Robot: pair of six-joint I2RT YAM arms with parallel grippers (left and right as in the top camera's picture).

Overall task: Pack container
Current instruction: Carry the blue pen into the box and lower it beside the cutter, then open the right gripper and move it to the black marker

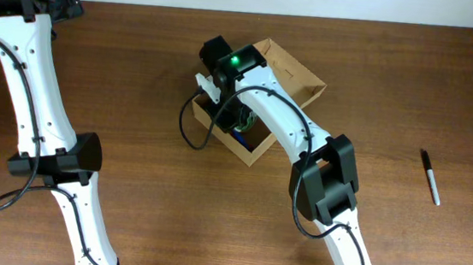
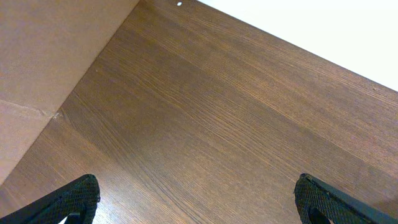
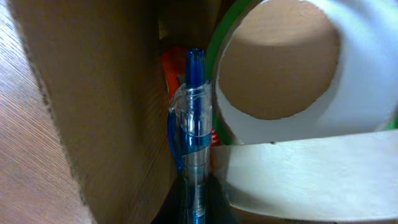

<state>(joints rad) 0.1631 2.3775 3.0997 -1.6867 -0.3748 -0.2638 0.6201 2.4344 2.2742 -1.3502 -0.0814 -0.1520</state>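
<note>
1. The right claw is down inside the container, pinched narrow on a blue pen; the pen stands nearly upright in the slot between the cardboard wall and a white tape roll.
2. The container sits around the middle of the desk, slightly toward the far side, with its lid flap open to the far right; a marker lies well apart on the right.
3. To place the pen well, I'd judge it should slide straight down that slot, pressing on neither wall nor roll; the claw should part only once the pen is bottomed or leaning safely on the wall; a sideways nudge could jam it on the roll or shove the light box along the desk.
4. Something orange-red shows behind the pen; I cannot tell what it is.
5. Pose: the right arm reaches in from the near edge, elbow bent just right of the box; the forearm angles far-left, and the wrist tips down over the box's left half.
6. The left arm is stretched out to the far-left corner; the left claw hangs wide, with nothing between its fingertips and only desk below.
</note>
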